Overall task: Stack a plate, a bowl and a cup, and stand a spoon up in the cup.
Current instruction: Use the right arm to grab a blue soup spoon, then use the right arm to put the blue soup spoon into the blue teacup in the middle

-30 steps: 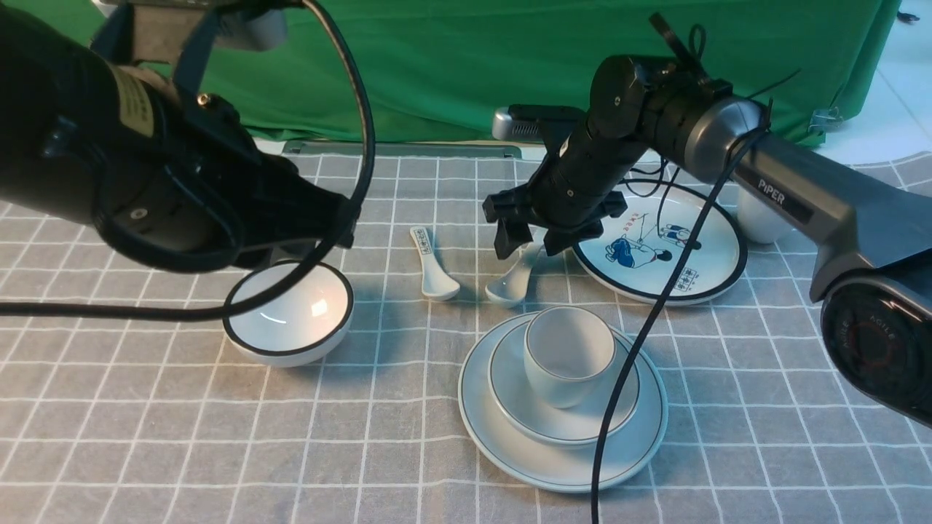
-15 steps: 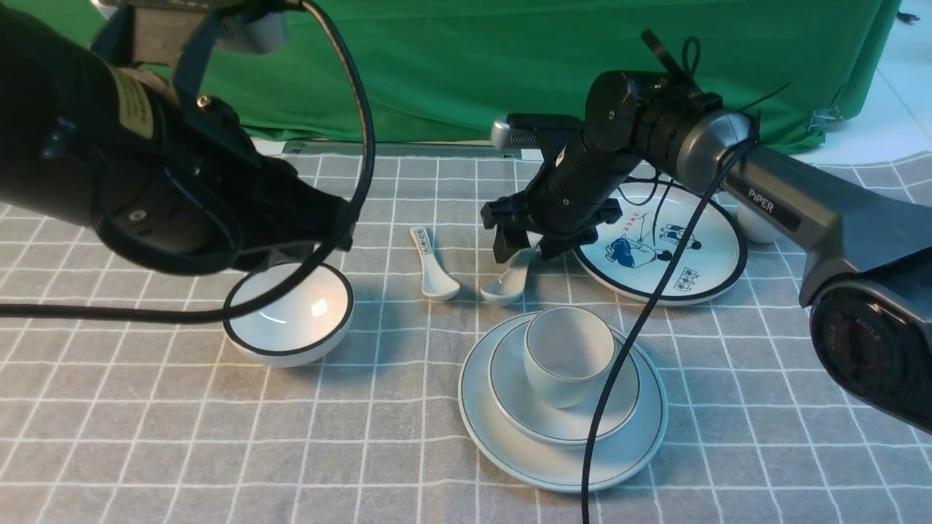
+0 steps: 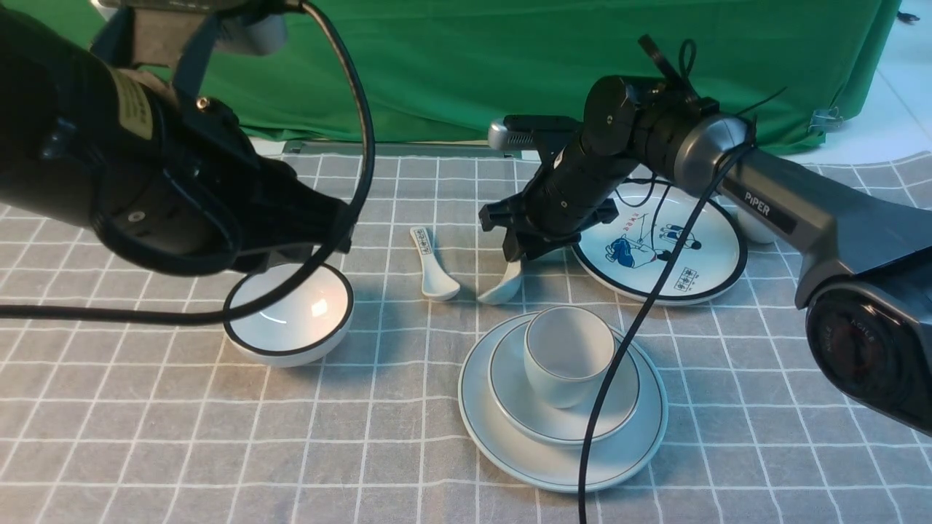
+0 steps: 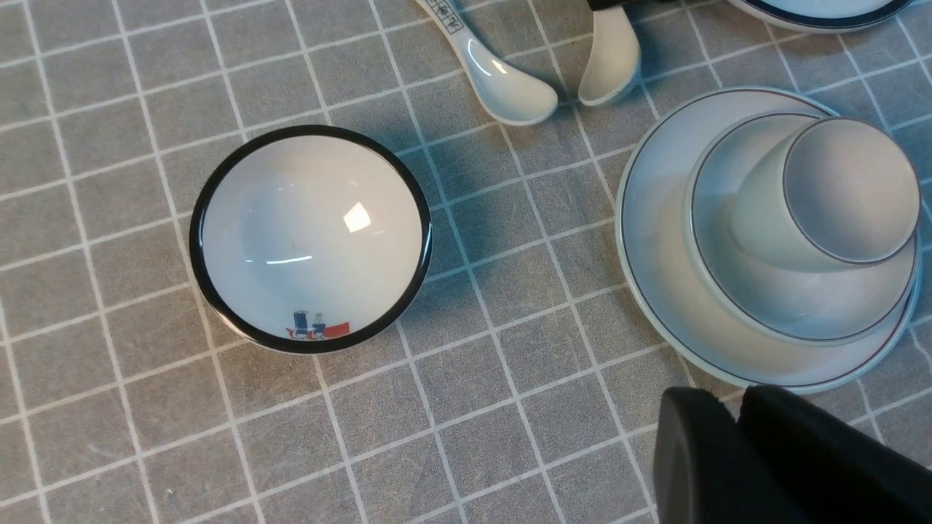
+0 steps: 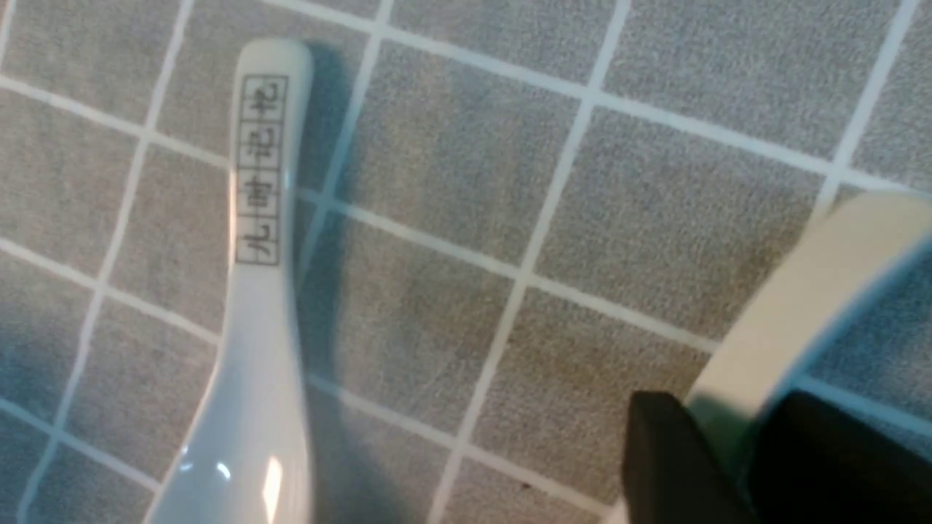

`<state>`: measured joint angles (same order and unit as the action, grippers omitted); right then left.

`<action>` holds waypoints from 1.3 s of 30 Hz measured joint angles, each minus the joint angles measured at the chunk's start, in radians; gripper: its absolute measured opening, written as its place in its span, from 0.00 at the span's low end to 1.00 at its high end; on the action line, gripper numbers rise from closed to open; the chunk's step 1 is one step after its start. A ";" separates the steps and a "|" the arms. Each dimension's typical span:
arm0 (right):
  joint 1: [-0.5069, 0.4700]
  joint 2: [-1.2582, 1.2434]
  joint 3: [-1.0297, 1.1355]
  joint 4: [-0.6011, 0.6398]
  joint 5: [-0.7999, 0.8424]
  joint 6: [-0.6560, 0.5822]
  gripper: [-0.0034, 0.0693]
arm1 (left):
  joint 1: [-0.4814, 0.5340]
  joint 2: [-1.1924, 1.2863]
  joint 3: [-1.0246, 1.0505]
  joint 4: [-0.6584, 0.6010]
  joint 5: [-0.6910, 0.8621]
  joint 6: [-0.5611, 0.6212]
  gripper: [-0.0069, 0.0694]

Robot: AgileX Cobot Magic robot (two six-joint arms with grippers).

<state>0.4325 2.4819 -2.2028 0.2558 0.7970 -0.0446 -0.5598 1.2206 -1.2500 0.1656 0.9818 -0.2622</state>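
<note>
Closing in over the past second, your right gripper (image 3: 518, 253) now has its fingers (image 5: 670, 466) clenched on the handle of the spoon (image 3: 502, 290). The handle has come up off the tabletop (image 3: 145, 437), while the spoon's bowl end rests tipped on the checked cloth, just beside the printed spoon (image 3: 435, 280). Nearer the robot, the cup (image 3: 568, 353) stands upright in the bowl (image 3: 517, 416), which sits on the plate (image 3: 489, 431). Your left gripper (image 4: 737, 431) hangs high above the cloth, its fingers pressed together on nothing. A black-rimmed bowl (image 3: 291, 313) sits to the left below that arm, and a cartoon plate (image 3: 717, 247) lies beyond the right gripper.
</note>
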 joint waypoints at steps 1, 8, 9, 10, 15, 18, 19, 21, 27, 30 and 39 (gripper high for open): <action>0.000 0.000 -0.001 0.000 0.000 -0.006 0.21 | 0.000 0.000 0.000 0.000 0.000 0.000 0.17; -0.002 -0.030 -0.002 -0.016 0.028 -0.041 0.15 | 0.000 0.000 0.000 0.000 0.001 0.000 0.17; -0.002 -0.037 -0.002 -0.016 0.031 -0.041 0.15 | 0.000 0.000 0.000 0.000 0.002 0.000 0.17; -0.004 -0.073 -0.002 -0.021 0.039 -0.049 0.15 | 0.000 0.000 0.000 0.000 0.002 0.000 0.17; -0.015 -0.222 -0.002 -0.025 0.041 -0.092 0.15 | 0.000 0.000 0.000 0.000 0.002 0.000 0.17; -0.020 -0.328 0.003 -0.047 0.059 -0.106 0.15 | 0.000 0.000 0.000 0.003 0.002 0.000 0.17; -0.021 -0.366 0.015 -0.049 0.062 -0.110 0.15 | 0.000 0.000 0.000 0.003 0.002 0.000 0.17; -0.021 -0.439 0.058 -0.054 0.061 -0.125 0.15 | 0.000 0.000 0.000 0.003 0.002 0.000 0.17; -0.016 -0.738 0.492 -0.053 -0.178 -0.157 0.15 | 0.000 0.000 0.000 0.005 0.002 0.000 0.17; -0.002 -0.848 0.716 -0.052 -0.385 -0.157 0.15 | 0.000 0.000 0.000 0.005 -0.003 0.000 0.17; 0.128 -0.961 1.306 -0.050 -1.123 -0.186 0.15 | 0.000 0.000 0.000 0.005 -0.079 0.001 0.17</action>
<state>0.5608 1.5210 -0.8969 0.2063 -0.3261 -0.2303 -0.5598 1.2206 -1.2500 0.1702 0.9024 -0.2610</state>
